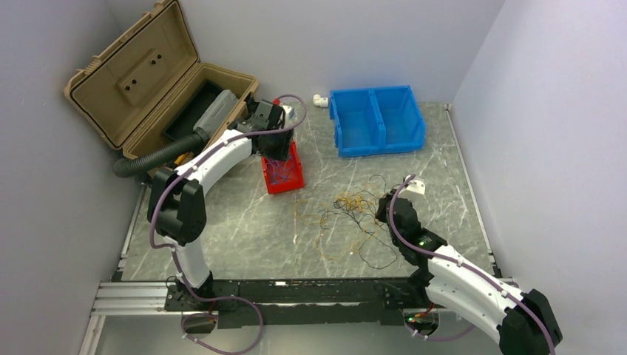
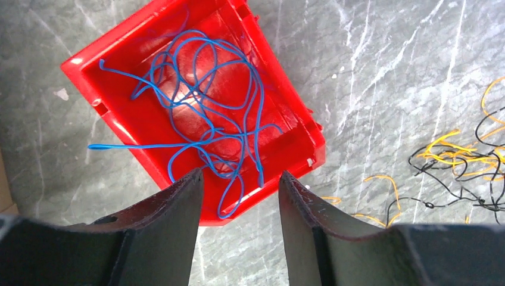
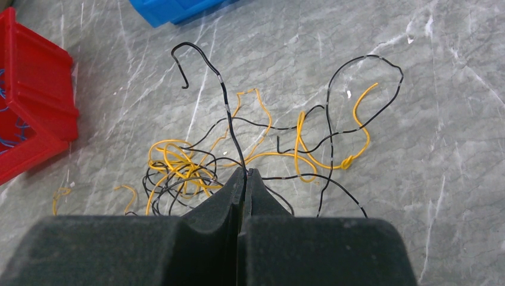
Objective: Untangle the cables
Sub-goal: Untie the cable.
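From the top view, the left gripper (image 1: 279,158) is seen held over a small red bin (image 1: 285,186) near the open tan tool case (image 1: 133,74). The right gripper (image 1: 380,210) is set low at the edge of a loose tangle (image 1: 352,208) of yellow-orange and black wires, spread on the marble-patterned table (image 1: 236,229). A blue two-compartment bin (image 1: 347,142) stands well apart at the back and appears to hold no wires. The placement suggests that strands are being sorted by colour, with the blue ones going to the red bin.

In the left wrist view, the blue wires (image 2: 202,101) are seen lying coiled inside the red bin, with one strand draped over its rim onto the table. The fingers are set moderately apart directly above them and nothing is seen clamped between them, which would fit a release over the bin.

In the right wrist view, the jaws are closed tight on a single black wire (image 3: 227,110), which rises from the fingertips and ends in a hooked tip. Its lower run is threaded through the yellow-orange wires (image 3: 178,159), so the pinch is judged to be a hold for drawing that strand free.
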Tool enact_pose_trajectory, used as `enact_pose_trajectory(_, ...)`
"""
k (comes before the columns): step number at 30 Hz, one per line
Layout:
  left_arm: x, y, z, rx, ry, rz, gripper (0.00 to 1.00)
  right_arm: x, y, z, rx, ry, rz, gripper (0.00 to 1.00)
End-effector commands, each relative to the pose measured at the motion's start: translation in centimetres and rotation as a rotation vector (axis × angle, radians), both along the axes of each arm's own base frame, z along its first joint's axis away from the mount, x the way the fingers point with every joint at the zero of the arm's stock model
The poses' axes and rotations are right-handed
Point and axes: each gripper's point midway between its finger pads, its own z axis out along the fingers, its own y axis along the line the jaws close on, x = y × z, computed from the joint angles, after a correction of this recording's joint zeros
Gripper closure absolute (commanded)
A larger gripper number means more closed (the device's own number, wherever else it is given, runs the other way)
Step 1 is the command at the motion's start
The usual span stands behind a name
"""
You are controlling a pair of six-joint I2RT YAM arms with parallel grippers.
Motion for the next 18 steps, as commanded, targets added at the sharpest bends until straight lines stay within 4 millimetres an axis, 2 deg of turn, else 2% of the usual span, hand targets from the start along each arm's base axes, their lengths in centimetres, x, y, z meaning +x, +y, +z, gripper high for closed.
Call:
enact_pose_trajectory(1, 0.1, -1.7, 1.0, -0.056, -0.028, -0.031, 0.47, 0.5, 0.2, 0.9, 0.017, -0.035, -0.002, 1.00)
enact_pose_trajectory(4, 0.2, -2.5, -0.1, -0.077, -0.004, -0.052, 0.51, 0.5, 0.2, 0.9, 0.018, -0.038, -0.002, 1.00)
enact_pose_trajectory(5, 0.3, -2.7, -0.6, -0.074, 0.010, -0.054, 0.60, 0.4, 0.2, 0.9, 0.018, -0.038, -0.002, 1.00)
enact_pose_trajectory(6, 0.5, -2.6, -1.1, -0.061, 0.021, -0.052, 0.75, 0.4, 0.2, 0.9, 0.018, -0.038, -0.002, 1.00)
enact_pose_trajectory(7, 0.7, -2.5, -1.5, -0.047, 0.030, -0.045, 0.81, 0.4, 0.1, 0.9, 0.017, -0.038, -0.003, 1.00)
enact_pose_trajectory(12, 1.7, -2.4, -3.3, -0.014, 0.061, -0.038, 0.84, 0.4, 0.1, 0.9, 0.017, -0.036, -0.006, 1.00)
enact_pose_trajectory(13, 1.8, -2.4, -3.6, -0.013, 0.064, -0.036, 0.86, 0.4, 0.1, 0.9, 0.017, -0.037, -0.008, 1.00)
enact_pose_trajectory(16, 2.5, -2.2, -4.3, -0.007, 0.063, -0.028, 1.00, 0.4, 0.0, 0.9, 0.018, -0.039, -0.009, 1.00)
enact_pose_trajectory(18, 3.3, -1.7, -4.5, 0.004, 0.049, -0.013, 1.00, 0.5, 0.1, 0.9, 0.017, -0.037, -0.008, 1.00)
